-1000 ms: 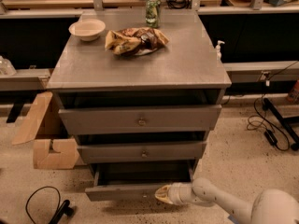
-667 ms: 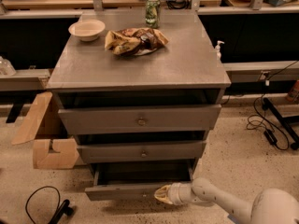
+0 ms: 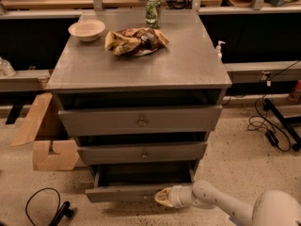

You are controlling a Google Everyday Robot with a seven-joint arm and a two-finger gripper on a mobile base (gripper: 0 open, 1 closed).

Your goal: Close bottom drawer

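A grey cabinet [image 3: 141,74] is standing on a speckled floor, showing three drawers. The bottom drawer [image 3: 120,193], the lowest and slimmest, is sitting pulled out near the floor. One gripper [image 3: 162,197] is reaching in from the lower right, meeting that drawer's front panel right of centre; whether it is open or closed cannot be told. One bowl [image 3: 86,30], one can [image 3: 153,12] and one snack bag [image 3: 135,40] are resting on top.

Cabinet top [image 3: 155,72] (bowl [image 3: 87,30], can [image 3: 153,12], bag [image 3: 135,41]); pincer [image 3: 162,197] below.

White, smooth-shelled arm [image 3: 221,203].
Its tan gripper [image 3: 162,197], low in view, joined a ribbed white collar [image 3: 177,196] and a rounded shell [image 3: 277,211].
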